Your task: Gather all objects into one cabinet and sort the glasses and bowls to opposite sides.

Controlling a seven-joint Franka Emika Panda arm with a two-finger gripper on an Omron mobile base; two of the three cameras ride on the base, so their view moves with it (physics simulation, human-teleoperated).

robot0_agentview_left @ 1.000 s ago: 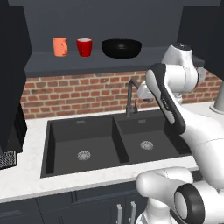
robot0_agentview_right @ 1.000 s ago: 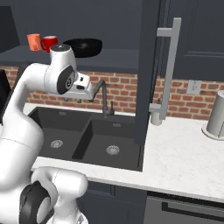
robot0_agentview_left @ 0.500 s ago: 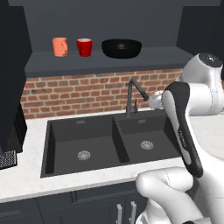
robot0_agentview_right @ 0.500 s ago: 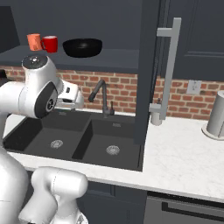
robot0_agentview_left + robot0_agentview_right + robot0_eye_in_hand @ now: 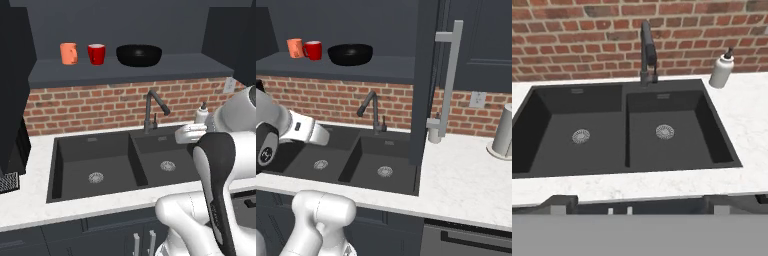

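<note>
Three pieces of tableware stood in a row on the open shelf of the dark wall cabinet [image 5: 386,67], whose tall door [image 5: 423,75] with its long grey bar handle [image 5: 448,82] hung swung out to the right. Half a second before, the white arm had been higher and nearer the shelf; now it had drawn back low over the double sink [image 5: 120,162], a sign that a placing step had likely finished. Its claw, half closed a second earlier, now stood spread wide with nothing between the tips, facing both sink basins, which held nothing but their drains. On the shelf, the wide black bowl [image 5: 139,55] sat on the right, well apart from nothing else; the red cup [image 5: 96,53] stood just left of it, and the orange mug [image 5: 68,53] farthest left. A soap bottle [image 5: 721,68] waited on the white surface [image 5: 466,175] right of the faucet [image 5: 152,107].
</note>
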